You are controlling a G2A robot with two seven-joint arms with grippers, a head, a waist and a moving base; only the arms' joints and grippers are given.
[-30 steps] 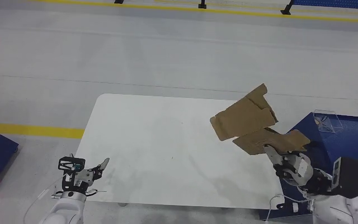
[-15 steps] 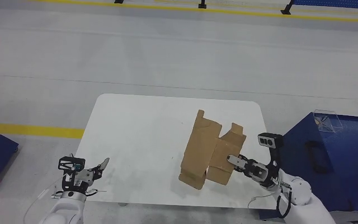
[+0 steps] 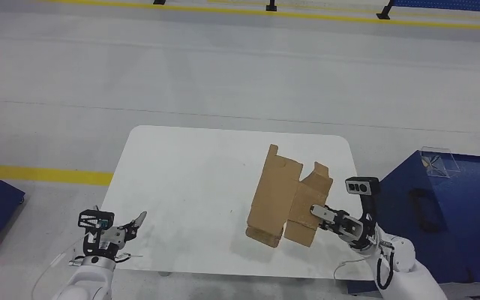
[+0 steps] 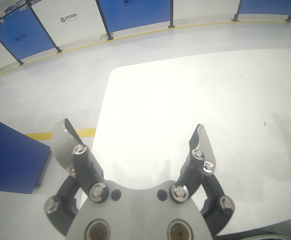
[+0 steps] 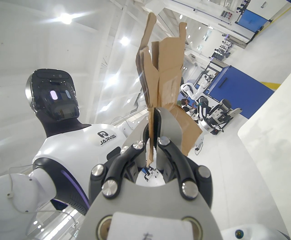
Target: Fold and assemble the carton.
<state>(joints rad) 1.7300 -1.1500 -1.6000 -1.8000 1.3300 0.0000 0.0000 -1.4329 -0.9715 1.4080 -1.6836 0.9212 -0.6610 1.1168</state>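
the flattened carton (image 3: 287,201) hangs over the right part of the white table (image 3: 180,180), seemingly clear of it, one edge pinched between the right gripper's (image 5: 154,111) jaws. the left gripper (image 4: 134,134) sits at the table's near left corner, jaws spread.

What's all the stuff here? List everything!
carton: one, brown, flattened, held over the table's right part
table: one, white, in the middle
boxes: two, blue, on the floor, one each side of the table
floor stripes: two, yellow, one left of the table, one far beyond it
partition panels: several, blue and white, along the far stripe
left end effector: one, grey and black, open, by the table's near left corner
right end effector: one, grey and black, shut on the carton's edge
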